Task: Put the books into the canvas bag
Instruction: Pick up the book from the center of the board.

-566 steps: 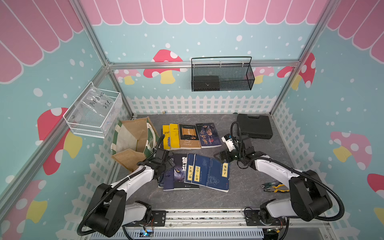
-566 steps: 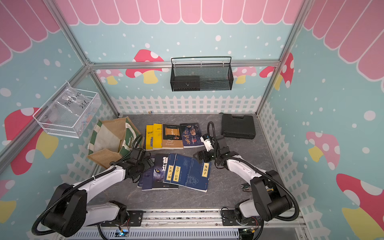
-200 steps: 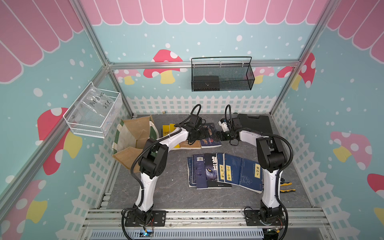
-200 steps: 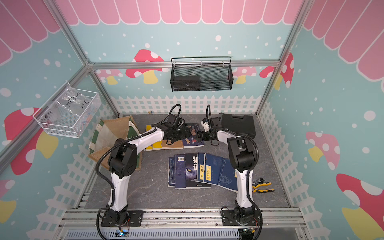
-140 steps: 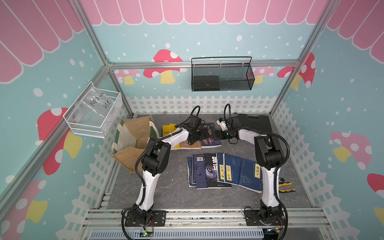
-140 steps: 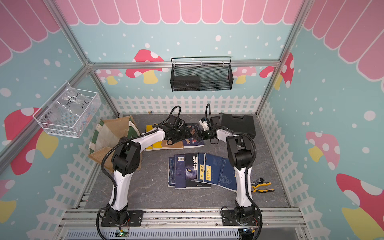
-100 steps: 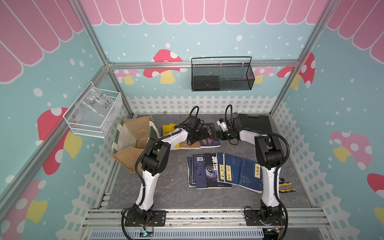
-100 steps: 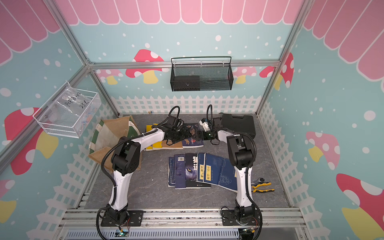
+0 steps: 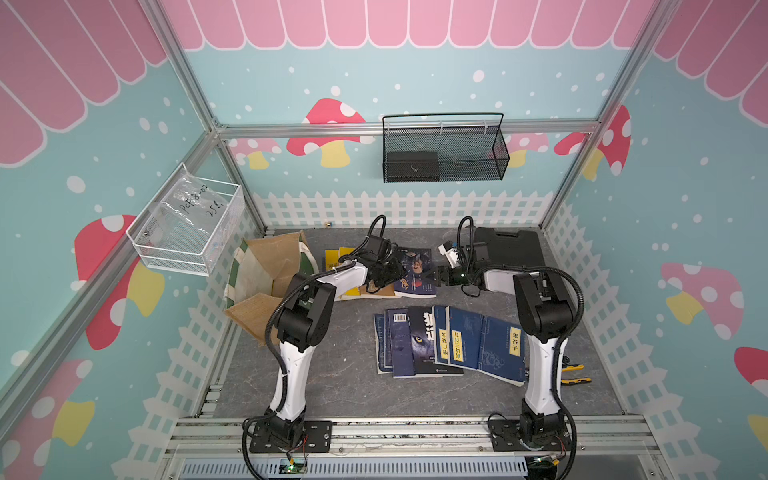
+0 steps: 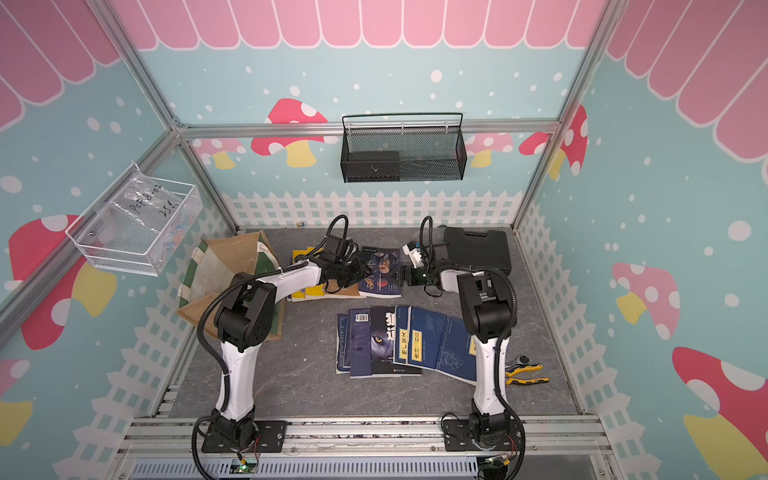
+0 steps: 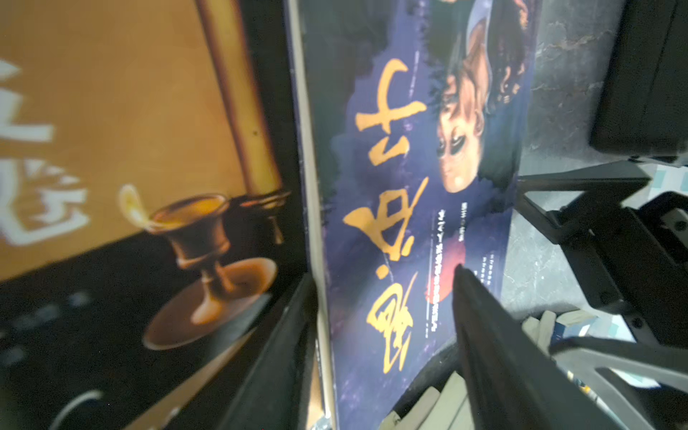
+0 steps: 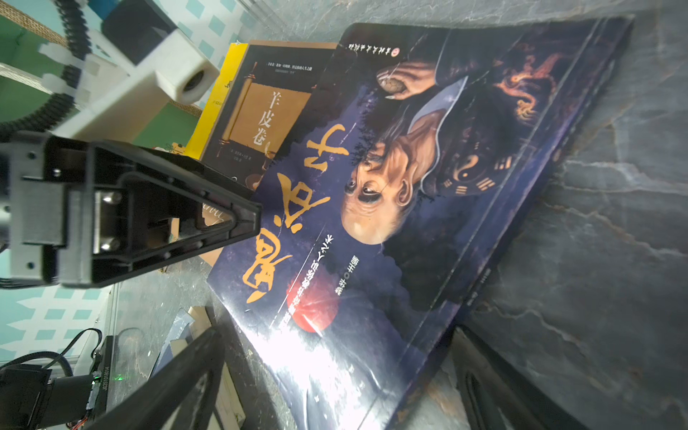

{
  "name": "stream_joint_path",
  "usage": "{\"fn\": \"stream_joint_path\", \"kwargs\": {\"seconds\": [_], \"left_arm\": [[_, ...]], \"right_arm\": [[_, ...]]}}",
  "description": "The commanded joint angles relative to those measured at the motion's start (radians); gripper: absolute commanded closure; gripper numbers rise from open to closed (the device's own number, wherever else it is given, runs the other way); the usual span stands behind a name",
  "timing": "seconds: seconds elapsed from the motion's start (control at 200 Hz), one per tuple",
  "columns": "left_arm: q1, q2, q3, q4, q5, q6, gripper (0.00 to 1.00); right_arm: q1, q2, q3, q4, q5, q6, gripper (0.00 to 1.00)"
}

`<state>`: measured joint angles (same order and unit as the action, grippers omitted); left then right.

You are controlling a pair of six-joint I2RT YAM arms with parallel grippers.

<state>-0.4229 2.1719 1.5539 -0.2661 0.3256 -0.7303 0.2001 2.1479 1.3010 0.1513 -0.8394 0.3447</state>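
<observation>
Roughly centred at the back of the counter (image 9: 340,374), a purple book (image 9: 417,270) lies long axis front-to-back, the left pincer (image 9: 395,272) part-closed astride its edge nearer the canvas bag (image 9: 270,266) (whether it grips, I cannot tell), the right pincer (image 9: 433,276) spread wide beside the opposite edge.

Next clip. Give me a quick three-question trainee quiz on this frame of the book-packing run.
1. Short answer: which arm's end effector is nearer the black case?
2. True or false: the wolf-eye book lies outside the canvas bag.
3. The left end effector and right end effector both meet at: A wolf-eye book, B purple portrait book, C black case.
Key: 1 right; 2 true; 3 B.
</observation>
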Motion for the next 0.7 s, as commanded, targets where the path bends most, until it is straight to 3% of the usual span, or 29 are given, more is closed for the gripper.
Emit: {"fn": "stream_joint_path", "kwargs": {"seconds": [0.0, 0.315, 0.47, 0.695], "left_arm": [[-0.027, 0.015, -0.012, 0.031, 0.070, -0.008, 0.53], [-0.025, 0.019, 0.001, -0.003, 0.043, 0.012, 1.00], [-0.013, 0.002, -0.038, 0.080, 0.101, -0.012, 1.00], [0.049, -0.009, -0.208, 0.565, 0.330, -0.229, 1.00]], "right_arm": [[0.038, -0.040, -0.019, 0.039, -0.141, 0.011, 0.04], [0.036, -0.051, -0.034, 0.053, -0.144, 0.019, 0.04], [0.004, -0.045, -0.057, 0.077, -0.105, 0.073, 0.04], [-0.026, -0.027, -0.074, 0.082, -0.055, 0.111, 0.04]]}}
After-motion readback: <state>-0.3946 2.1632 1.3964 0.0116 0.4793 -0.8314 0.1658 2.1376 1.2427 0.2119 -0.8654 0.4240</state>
